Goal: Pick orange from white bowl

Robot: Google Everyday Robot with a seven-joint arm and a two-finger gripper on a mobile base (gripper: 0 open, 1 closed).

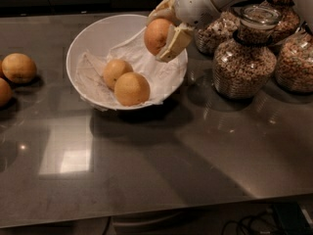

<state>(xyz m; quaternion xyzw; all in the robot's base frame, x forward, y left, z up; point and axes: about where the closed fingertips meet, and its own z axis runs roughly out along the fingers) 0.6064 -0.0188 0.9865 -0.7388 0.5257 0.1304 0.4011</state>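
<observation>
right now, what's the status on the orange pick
Tool shut on the orange, held up over the white bowl's right rim. Two paler oranges in the bowl. Jars close on the right, way up looks open.

No readable text or labels anywhere, tbh: nothing on the glass jars (pixel 243 62) right of my gripper (pixel 165 28), nothing on the white bowl (pixel 93 38) below it. The gripper hangs over the bowl's right rim, clamped on the orange (pixel 155 35).

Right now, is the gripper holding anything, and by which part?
The gripper is shut on the orange, one finger on each opposite side, holding it over the right side of the white bowl.
</observation>
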